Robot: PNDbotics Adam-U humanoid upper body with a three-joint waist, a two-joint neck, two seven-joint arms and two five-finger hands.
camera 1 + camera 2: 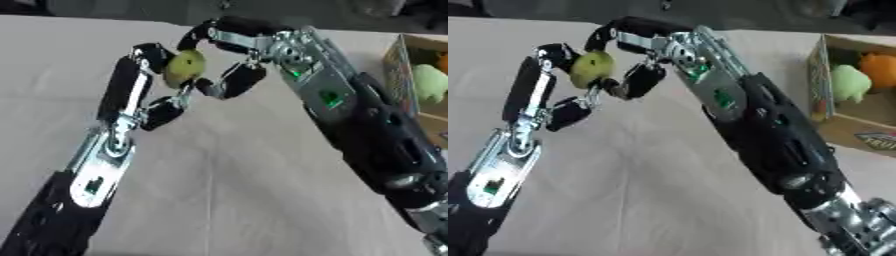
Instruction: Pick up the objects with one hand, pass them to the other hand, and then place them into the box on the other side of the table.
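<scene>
**Two hands meeting on a yellow-green object**

The table (227, 200) is filling the frame. A box (859, 127) is sitting at the right edge, showing a pale green thing (849, 82) and an orange thing (878, 67). In the upper left, the right hand (254, 55) and left hand (144, 95) are both curling fingers around the yellow-green object (184, 67), above the table.

Lighting's pretty flat and soft, kind of warm on the table (227, 190), no hard shadows anywhere, just faint dark smudges under the arms. Silver plates on the left hand (131, 107) and right hand (262, 47) catch small bright glints. Everything's a bit blurry and smeared, worst toward the lower corners. The strip along the top edge is dim and murky.
</scene>
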